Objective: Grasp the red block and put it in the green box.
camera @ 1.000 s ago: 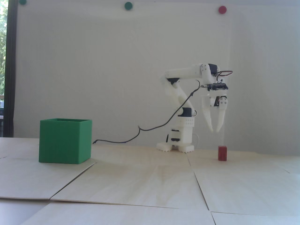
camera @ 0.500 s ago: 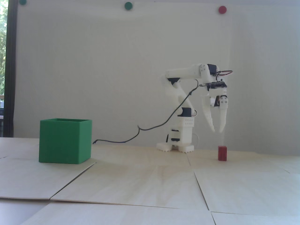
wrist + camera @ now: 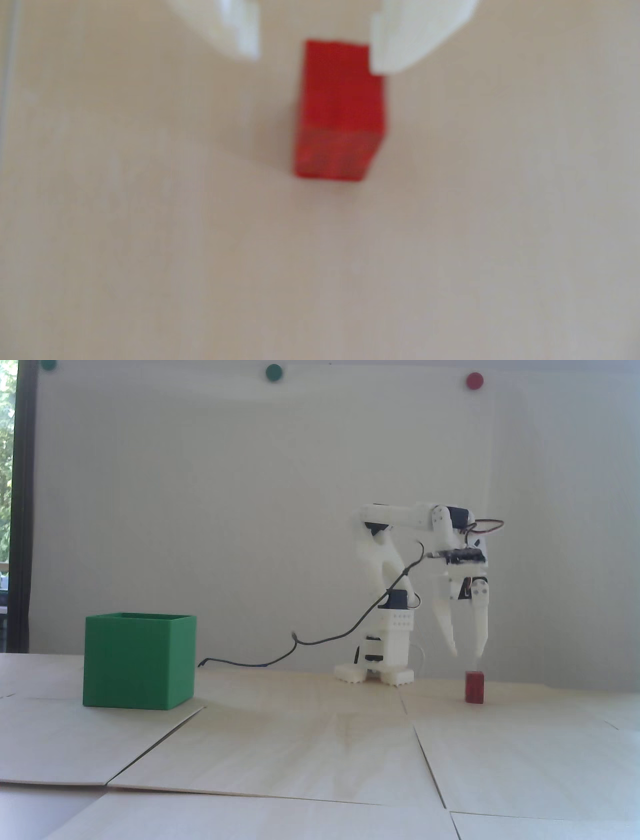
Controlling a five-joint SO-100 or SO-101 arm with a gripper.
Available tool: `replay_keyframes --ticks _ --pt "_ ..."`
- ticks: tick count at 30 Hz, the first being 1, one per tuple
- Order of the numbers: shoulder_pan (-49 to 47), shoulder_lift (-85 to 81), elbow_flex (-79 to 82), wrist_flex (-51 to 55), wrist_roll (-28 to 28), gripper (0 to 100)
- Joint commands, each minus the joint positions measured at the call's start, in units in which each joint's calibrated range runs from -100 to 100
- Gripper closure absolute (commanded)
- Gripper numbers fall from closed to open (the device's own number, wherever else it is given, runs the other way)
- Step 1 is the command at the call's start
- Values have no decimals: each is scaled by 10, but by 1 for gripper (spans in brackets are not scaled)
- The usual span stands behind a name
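Observation:
The red block [image 3: 475, 687] stands upright on the wooden table at the right of the fixed view, apart from everything. My white gripper [image 3: 467, 652] hangs just above it, pointing down, open, nothing between its fingers; the right fingertip sits right over the block's top. In the wrist view the red block [image 3: 337, 114] lies below the open gripper [image 3: 315, 62], and the right finger [image 3: 401, 41] overlaps its upper right corner. The green box [image 3: 138, 661] stands far off at the left of the fixed view, its open top facing up.
The arm's white base [image 3: 375, 672] stands behind, between box and block. A black cable [image 3: 320, 640] loops from the wrist down to the table beside the box. Seams [image 3: 155, 745] run between the wooden table panels. Coloured dots [image 3: 474, 380] are on the back wall.
The gripper has come down and slightly right toward the red block, and its fingers have spread wider. The block and the box have not moved.

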Motion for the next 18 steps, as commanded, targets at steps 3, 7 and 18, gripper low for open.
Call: replay_keyframes --ticks 3,7,18 --pt "8 18 -26 -29 12 82" --pt "6 18 -11 -30 12 74" --pt "3 19 101 -134 12 71"
